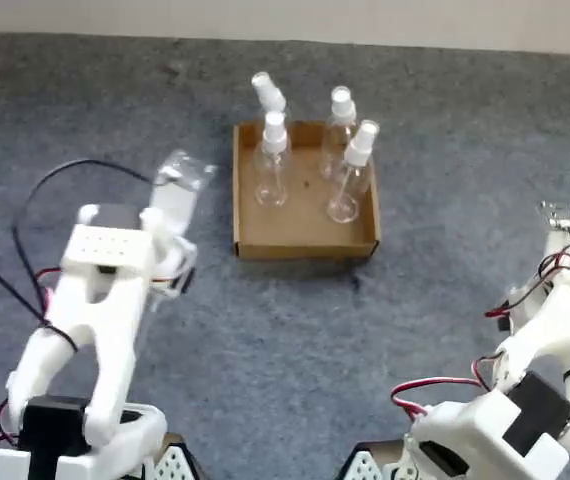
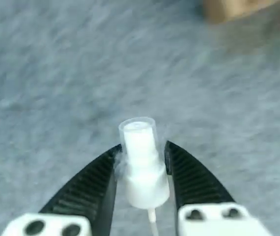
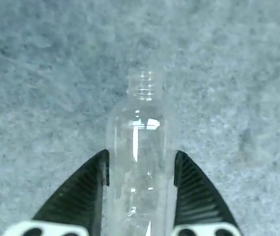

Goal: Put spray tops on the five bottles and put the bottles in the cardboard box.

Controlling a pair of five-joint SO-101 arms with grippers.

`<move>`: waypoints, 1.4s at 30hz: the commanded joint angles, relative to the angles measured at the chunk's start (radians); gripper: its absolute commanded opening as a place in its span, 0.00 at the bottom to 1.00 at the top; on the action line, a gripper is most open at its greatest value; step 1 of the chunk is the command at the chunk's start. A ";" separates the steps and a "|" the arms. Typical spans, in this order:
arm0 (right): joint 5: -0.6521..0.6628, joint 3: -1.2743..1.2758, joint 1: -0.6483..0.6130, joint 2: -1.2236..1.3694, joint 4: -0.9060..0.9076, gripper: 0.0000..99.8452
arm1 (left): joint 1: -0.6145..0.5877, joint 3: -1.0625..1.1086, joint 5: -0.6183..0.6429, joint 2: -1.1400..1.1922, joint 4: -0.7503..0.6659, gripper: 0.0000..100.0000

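Worktop under grey carpet-like cloth, matt, rough nap. Cardboard box plain brown paperboard, dull. Capped bottles inside: clear glossy plastic, tops white plastic. Left gripper: black ribbed matt plastic jaws pinch spray top, smooth white plastic under translucent cap. Right gripper: same black ribbed jaws clasp bare bottle, clear, glossy, glints on wall. Arm shells white matt plastic.
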 commanded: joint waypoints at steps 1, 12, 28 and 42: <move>0.005 -0.004 0.012 0.018 -0.002 0.05 | 0.151 0.054 0.094 0.024 -0.083 0.02; 0.005 0.002 -0.051 0.018 -0.002 0.05 | 0.223 0.107 0.158 0.154 -0.204 0.16; 0.005 0.002 -0.050 0.016 0.005 0.10 | 0.219 0.117 0.121 0.160 -0.295 0.16; 0.005 0.001 -0.050 0.013 0.007 0.11 | 0.219 0.079 0.138 0.045 -0.169 0.00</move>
